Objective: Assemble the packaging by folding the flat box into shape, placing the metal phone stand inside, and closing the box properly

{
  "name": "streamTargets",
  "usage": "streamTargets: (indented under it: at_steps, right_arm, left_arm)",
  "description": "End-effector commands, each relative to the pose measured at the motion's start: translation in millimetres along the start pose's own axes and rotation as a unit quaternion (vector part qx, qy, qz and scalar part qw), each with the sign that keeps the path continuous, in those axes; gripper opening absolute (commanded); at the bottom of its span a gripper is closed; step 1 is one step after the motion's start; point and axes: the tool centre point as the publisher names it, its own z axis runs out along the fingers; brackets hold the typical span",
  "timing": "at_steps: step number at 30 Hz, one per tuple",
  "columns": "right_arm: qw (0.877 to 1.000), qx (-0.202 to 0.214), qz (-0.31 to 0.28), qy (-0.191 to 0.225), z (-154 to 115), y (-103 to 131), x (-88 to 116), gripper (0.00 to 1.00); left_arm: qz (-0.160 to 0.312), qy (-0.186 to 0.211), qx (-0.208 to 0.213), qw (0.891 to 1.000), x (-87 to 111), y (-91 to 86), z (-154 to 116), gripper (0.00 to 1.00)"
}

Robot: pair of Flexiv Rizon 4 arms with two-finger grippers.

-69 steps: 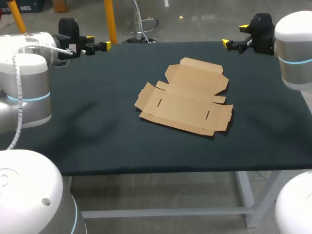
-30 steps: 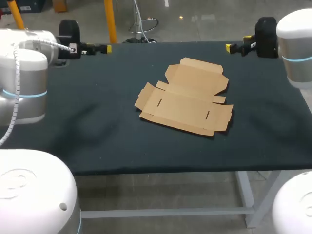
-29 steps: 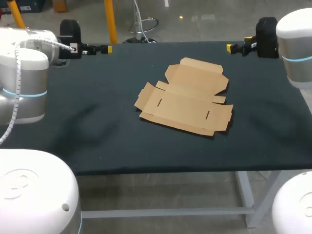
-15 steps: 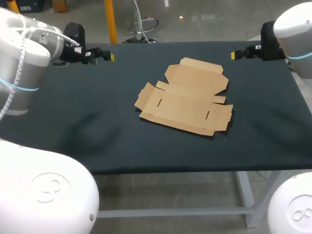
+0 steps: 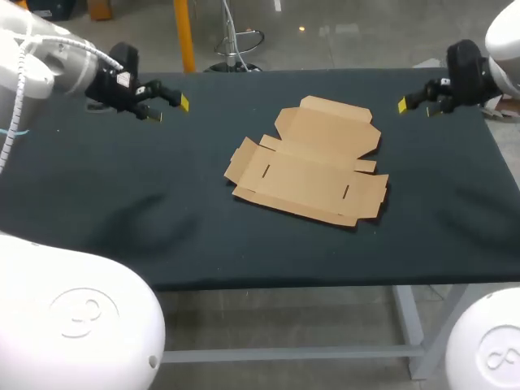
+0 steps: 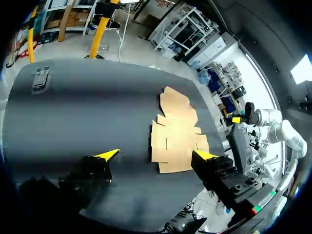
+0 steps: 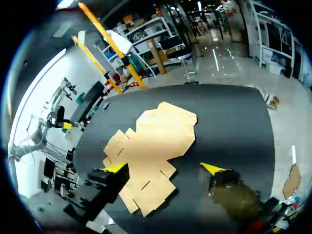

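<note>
The flat, unfolded cardboard box lies in the middle of the dark table. My left gripper hovers open over the far left part of the table, well apart from the box. My right gripper hovers open at the far right, also clear of it. In the left wrist view the box lies ahead of the open left gripper. In the right wrist view the box lies ahead of the open right gripper. A small grey metal object, perhaps the phone stand, rests near a far table corner.
The dark table cloth stretches bare around the box on all sides. The table's front edge runs below the box. My right arm shows across the table in the left wrist view.
Both arms have come down a little over the table, their grippers now tilted down toward it. The box has not moved.
</note>
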Motion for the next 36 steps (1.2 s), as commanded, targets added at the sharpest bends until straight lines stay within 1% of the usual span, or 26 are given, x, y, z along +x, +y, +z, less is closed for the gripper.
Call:
streamTargets:
  at_steps: [1,6,8,9,10,13,15,17,21,23,27,28,30,36]
  right_arm:
    - [1.000,0.019,0.000,0.001,-2.3,2.2,0.4,1.00]
    - [1.000,0.019,0.000,0.001,-2.3,2.2,0.4,1.00]
    - [1.000,0.019,0.000,0.001,-2.3,2.2,0.4,1.00]
    - [1.000,0.019,0.000,0.001,-2.3,2.2,0.4,1.00]
    - [1.000,0.025,0.011,-0.002,1.6,2.5,1.7,1.00]
    - [0.998,0.038,0.055,-0.001,7.9,-1.6,4.2,1.00]
    - [0.996,0.045,0.078,-0.002,10.1,-6.1,5.0,1.00]
    - [0.994,0.058,0.096,0.004,9.8,-11.5,4.5,1.00]
    - [0.988,0.076,0.134,0.019,7.2,-21.7,1.5,1.00]
    - [0.984,0.093,0.151,0.030,8.1,-27.1,0.2,1.00]
    - [0.978,0.107,0.175,0.027,9.7,-37.0,-2.0,1.00]
    - [0.977,0.109,0.183,0.021,10.4,-39.4,-3.1,1.00]
    - [0.974,0.114,0.193,0.023,11.0,-43.1,-4.0,1.00]
    - [0.970,0.115,0.211,0.022,10.1,-54.6,-1.2,1.00]
  left_arm:
    - [-0.001,-0.003,-0.066,0.998,1.1,-3.9,-0.2,1.00]
    - [-0.001,-0.003,-0.066,0.998,1.1,-3.9,-0.2,1.00]
    - [-0.009,0.002,-0.092,0.996,4.0,-18.0,12.3,1.00]
    - [-0.014,0.011,-0.104,0.994,4.4,-22.0,17.7,1.00]
    - [-0.011,0.023,-0.119,0.993,3.3,-24.0,21.1,1.00]
    - [-0.009,0.040,-0.154,0.987,-0.9,-25.9,35.2,1.00]
    - [-0.013,0.039,-0.171,0.984,-4.8,-27.4,44.3,1.00]
    - [-0.014,0.054,-0.192,0.980,-7.3,-26.8,51.5,1.00]
    - [-0.008,0.050,-0.215,0.975,-10.5,-25.1,67.9,1.00]
    - [-0.003,0.051,-0.227,0.973,-12.8,-24.3,77.3,1.00]
    - [0.008,0.059,-0.246,0.967,-16.6,-20.7,92.0,1.00]
    - [0.008,0.059,-0.249,0.967,-17.5,-19.9,95.5,1.00]
    - [0.010,0.054,-0.255,0.965,-18.6,-17.6,105.0,1.00]
    - [0.016,0.059,-0.269,0.961,-21.3,-9.8,125.4,1.00]
